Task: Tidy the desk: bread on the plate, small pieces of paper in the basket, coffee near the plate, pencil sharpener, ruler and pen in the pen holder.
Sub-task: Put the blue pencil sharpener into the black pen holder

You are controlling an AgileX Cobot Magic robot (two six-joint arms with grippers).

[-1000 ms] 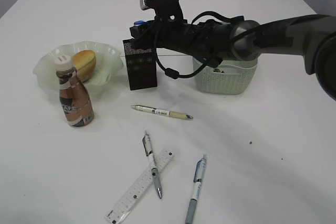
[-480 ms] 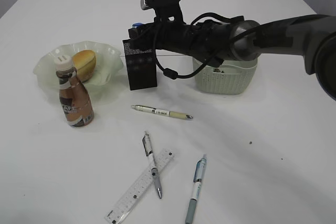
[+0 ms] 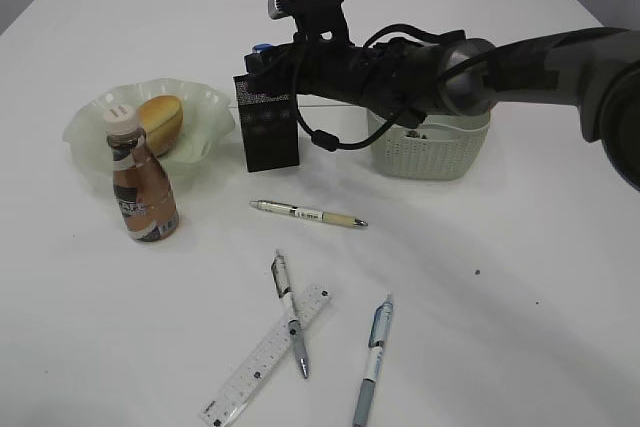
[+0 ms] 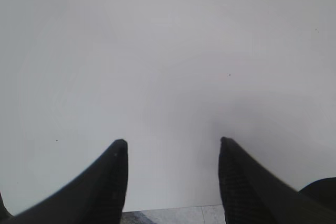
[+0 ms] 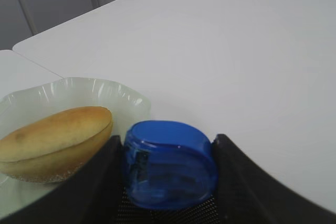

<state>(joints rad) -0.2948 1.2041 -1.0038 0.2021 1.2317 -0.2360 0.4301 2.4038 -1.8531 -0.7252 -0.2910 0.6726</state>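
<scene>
My right gripper [image 3: 260,57] is opening around the blue pencil sharpener [image 5: 170,163] at the top opening of the black mesh pen holder [image 3: 270,132]. The sharpener shows as a blue spot [image 3: 263,47] in the exterior view. The bread [image 3: 160,122] lies on the pale green plate [image 3: 90,132], and the coffee bottle [image 3: 143,187] stands in front of it. Three pens [image 3: 308,214] [image 3: 290,312] [image 3: 372,362] and the ruler [image 3: 262,357] lie on the table. My left gripper [image 4: 173,142] is open over bare table.
The white basket [image 3: 430,157] stands to the right of the pen holder, partly behind my right arm, with something small inside. The bread [image 5: 52,140] and the plate's rim [image 5: 105,90] lie just left of my right gripper.
My right gripper with the sharpener has shifted very slightly over the pen holder. Nothing else has moved.
</scene>
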